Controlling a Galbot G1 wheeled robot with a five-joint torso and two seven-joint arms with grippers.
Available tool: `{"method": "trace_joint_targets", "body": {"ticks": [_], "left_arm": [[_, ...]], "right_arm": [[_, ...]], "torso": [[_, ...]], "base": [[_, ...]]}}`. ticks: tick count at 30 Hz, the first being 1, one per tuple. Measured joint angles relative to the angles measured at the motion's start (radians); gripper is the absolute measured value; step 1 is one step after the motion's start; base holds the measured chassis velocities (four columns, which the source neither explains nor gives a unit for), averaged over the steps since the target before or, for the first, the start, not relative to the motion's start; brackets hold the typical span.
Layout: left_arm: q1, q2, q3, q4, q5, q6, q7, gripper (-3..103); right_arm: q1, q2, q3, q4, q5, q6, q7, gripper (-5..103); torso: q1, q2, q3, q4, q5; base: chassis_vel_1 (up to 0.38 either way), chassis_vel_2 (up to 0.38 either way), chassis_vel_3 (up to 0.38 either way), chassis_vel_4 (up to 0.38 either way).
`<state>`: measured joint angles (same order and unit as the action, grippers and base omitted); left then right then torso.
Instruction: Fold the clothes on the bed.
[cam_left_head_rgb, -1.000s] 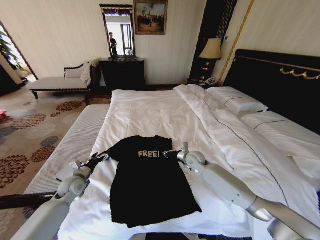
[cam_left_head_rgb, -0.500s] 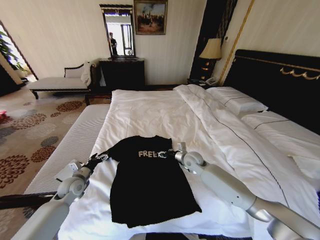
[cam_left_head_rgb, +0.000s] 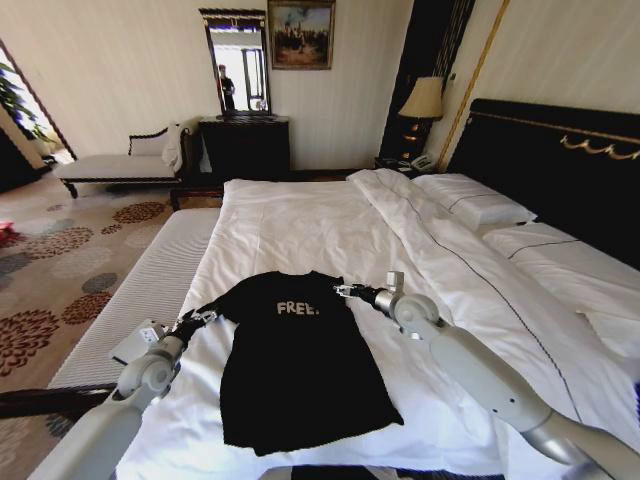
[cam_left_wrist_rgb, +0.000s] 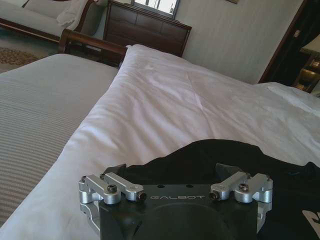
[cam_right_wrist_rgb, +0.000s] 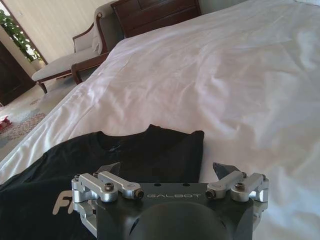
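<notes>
Little folding shows: the black T-shirt (cam_left_head_rgb: 300, 360) lies flat near the bed's (cam_left_head_rgb: 300, 215) foot edge, only the right sleeve apparently tucked inward. Both grippers are spread, gripping nothing, left gripper (cam_left_head_rgb: 203, 316) and right gripper (cam_left_head_rgb: 347, 291) flanking its shoulders. Most folds remain.

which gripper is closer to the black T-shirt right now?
Left. The left gripper sits at the black T-shirt sleeve edge, fingers open over the fabric. The right gripper hovers open just off the opposite sleeve.
</notes>
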<state>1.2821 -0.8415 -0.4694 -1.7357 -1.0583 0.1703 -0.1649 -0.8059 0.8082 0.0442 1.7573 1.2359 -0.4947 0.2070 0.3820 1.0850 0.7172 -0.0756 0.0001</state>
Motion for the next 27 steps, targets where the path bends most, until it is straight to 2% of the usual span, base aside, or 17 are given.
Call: {"method": "trace_joint_targets", "body": {"ticks": [3,4,10,27], "left_arm": [[0.002,-0.005,-0.008,0.003,-0.039,0.015,-0.021,100],[0.006,-0.008,-0.014,0.003,-0.063,0.021,-0.028,100],[-0.007,-0.009,-0.011,0.034,-0.082,0.027,-0.018,100],[-0.076,-0.042,0.029,0.141,-0.071,0.044,-0.002,100]], "right_arm": [[-0.037,-0.01,0.023,0.004,-0.009,0.005,-0.003,100],[-0.041,-0.01,0.026,0.002,-0.011,0.008,-0.003,100],[-0.035,-0.01,0.025,0.001,-0.007,0.008,-0.002,100],[-0.024,-0.021,0.016,-0.007,0.003,0.009,0.0,100]], "torso": [[0.0,0.0,0.0,-0.0002,0.0001],[0.0,0.0,0.0,0.0008,0.0],[0.0,0.0,0.0,0.0006,-0.0001],[0.0,0.0,0.0,0.0005,-0.0001]], "base": [[0.0,0.0,0.0,0.0],[0.0,0.0,0.0,0.0],[0.0,0.0,0.0,0.0],[0.0,0.0,0.0,0.0]]}}
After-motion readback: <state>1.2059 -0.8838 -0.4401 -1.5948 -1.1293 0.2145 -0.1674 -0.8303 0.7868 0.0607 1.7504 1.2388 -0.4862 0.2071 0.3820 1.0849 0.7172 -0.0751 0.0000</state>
